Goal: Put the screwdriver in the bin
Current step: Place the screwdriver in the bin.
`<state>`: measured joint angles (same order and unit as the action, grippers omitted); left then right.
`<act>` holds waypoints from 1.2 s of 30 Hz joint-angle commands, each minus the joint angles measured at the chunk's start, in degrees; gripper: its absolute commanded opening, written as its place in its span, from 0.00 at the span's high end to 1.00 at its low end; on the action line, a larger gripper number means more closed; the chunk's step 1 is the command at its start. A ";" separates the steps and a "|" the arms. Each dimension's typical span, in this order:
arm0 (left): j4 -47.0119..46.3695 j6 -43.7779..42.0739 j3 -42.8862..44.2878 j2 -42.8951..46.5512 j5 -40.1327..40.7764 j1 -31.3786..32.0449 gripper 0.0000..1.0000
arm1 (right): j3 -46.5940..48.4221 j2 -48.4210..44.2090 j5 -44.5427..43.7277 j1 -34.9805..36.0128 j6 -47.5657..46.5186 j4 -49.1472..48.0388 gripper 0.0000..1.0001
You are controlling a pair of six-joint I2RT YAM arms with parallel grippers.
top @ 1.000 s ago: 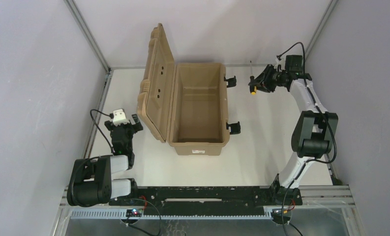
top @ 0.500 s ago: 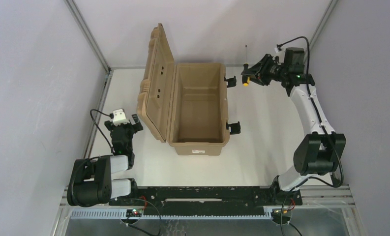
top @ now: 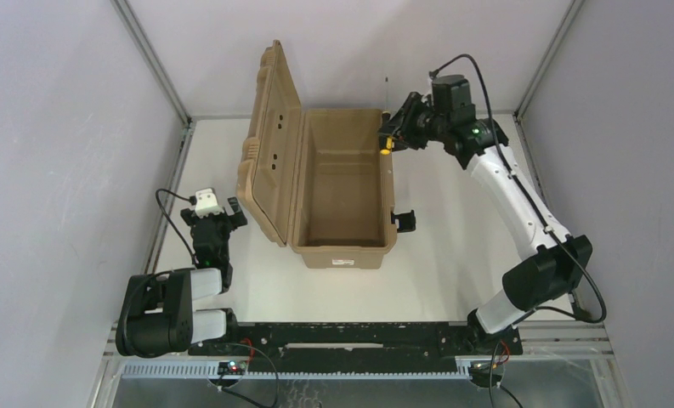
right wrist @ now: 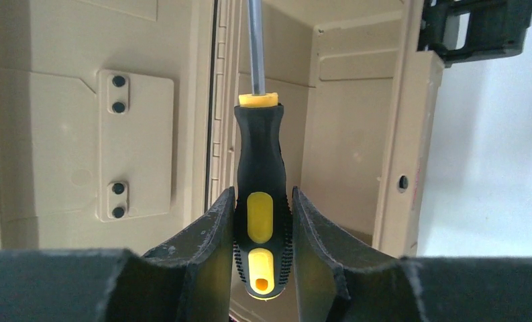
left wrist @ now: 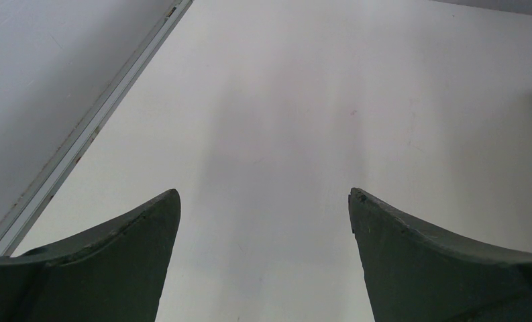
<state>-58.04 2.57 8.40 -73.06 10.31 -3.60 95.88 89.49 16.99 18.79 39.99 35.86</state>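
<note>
The tan bin (top: 342, 246) stands open in the middle of the table, its ribbed lid (top: 269, 140) tipped up to the left. My right gripper (top: 395, 129) is shut on the black and yellow handle of the screwdriver (top: 387, 136), held above the bin's far right corner. In the right wrist view the screwdriver (right wrist: 259, 194) sits clamped between both fingers, its shaft pointing away toward the bin's inside wall (right wrist: 347, 127). My left gripper (top: 216, 214) rests low at the left of the bin; its fingers (left wrist: 129, 255) stand wide apart over bare table, holding nothing.
Two black latches (top: 403, 221) stick out from the bin's right side. A white label (top: 342, 263) is on its near wall. Grey walls and a metal frame rail (top: 167, 204) border the white table.
My right arm has swung left and upward, carrying the screwdriver from the table's far right to above the bin's far right corner. The left arm has not moved.
</note>
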 commanded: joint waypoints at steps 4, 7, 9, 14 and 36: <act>-2.25 -0.81 2.57 0.99 0.13 -0.01 0.00 | 6.21 5.17 -18.21 9.70 -0.31 6.45 0.70; -2.25 -0.86 2.59 1.01 0.15 0.00 0.00 | 7.23 8.41 -21.67 12.60 0.12 7.59 0.70; -2.25 -0.81 2.64 1.00 0.13 -0.02 0.00 | 7.91 10.61 -24.03 14.50 0.30 8.34 0.70; -2.25 -0.87 2.59 0.97 0.12 -0.01 0.00 | 10.20 17.97 -28.31 17.95 0.78 10.05 0.71; -2.25 -0.81 2.63 0.99 0.12 -0.05 0.00 | 8.36 34.83 -28.10 19.93 0.29 5.71 0.72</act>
<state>-58.04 2.57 8.40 -73.06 10.31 -3.60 104.53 123.48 -11.33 38.13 40.23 44.38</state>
